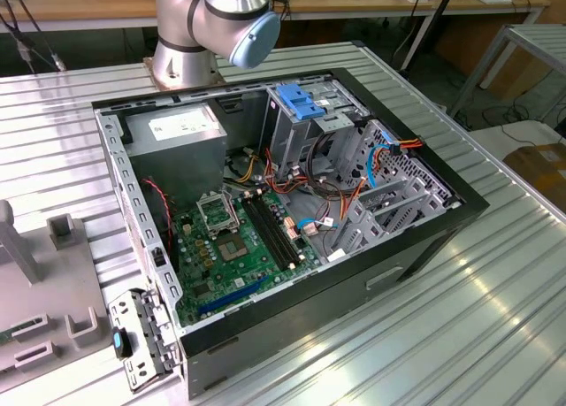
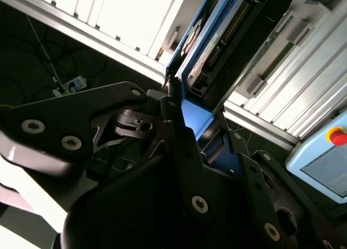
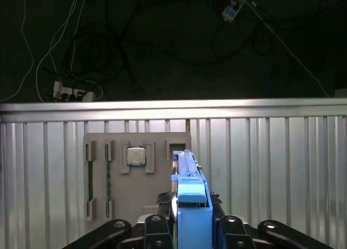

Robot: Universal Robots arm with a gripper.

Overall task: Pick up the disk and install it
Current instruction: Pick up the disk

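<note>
My gripper is shut on the disk, which I see edge-on in the first wrist view, its bright blue carrier rail facing the camera. In the second wrist view the disk shows its dark body and blue rails, slanting away from the black fingers of the gripper. The disk hangs over a grey holder plate on the ribbed metal table. In the exterior view the open computer case lies on the table, with a drive cage at its far side.
A blue latch plate tops the drive cage. A grey power supply box and green motherboard fill the case. The holder plate carries a processor chip. The arm's base stands behind the case. A pendant with a red button lies beyond the table edge.
</note>
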